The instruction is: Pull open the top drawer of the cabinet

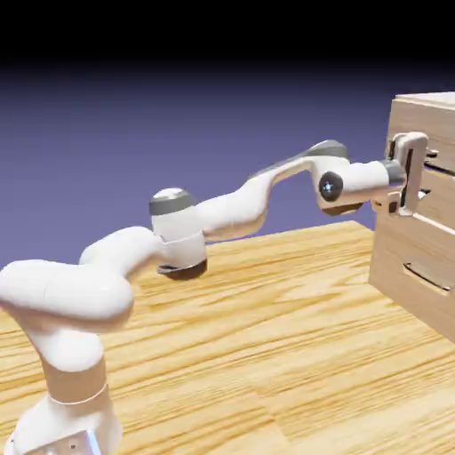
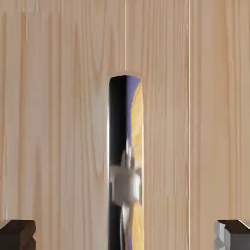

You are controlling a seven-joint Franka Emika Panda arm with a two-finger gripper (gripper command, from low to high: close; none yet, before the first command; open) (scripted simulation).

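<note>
Reaching from the lower left of the exterior view toward the right edge, the white arm (image 1: 222, 213) stretches out level above the wooden table (image 1: 267, 338). Its gripper (image 1: 407, 176) sits at the front of the cabinet (image 1: 404, 258), which stands at the right edge of the frame and is cut off by it. The fingers stand one above the other against the top drawer (image 1: 437, 164), in the upper right of that view. They are spread wide apart, with nothing clamped between them. Whether they actually touch the wood cannot be told from this angle. The lower drawer (image 1: 427, 271) shows below, with its slim handle (image 1: 429, 278) running across it, well under the gripper.

In the hand view, pale wood grain of the top drawer (image 2: 58, 122) fills nearly the whole frame. The shiny bar handle (image 2: 125, 161) runs from the middle of the frame down to the bottom edge, upright in this rolled view, mirroring dark, violet and yellow tones and a pale grey shape. The two grey finger tips show in the bottom corners, one at the lower left (image 2: 17, 234) and one at the lower right (image 2: 233, 234), with the bar between them and clear of both. The drawer front looks flush with the cabinet, not pulled out.
</note>
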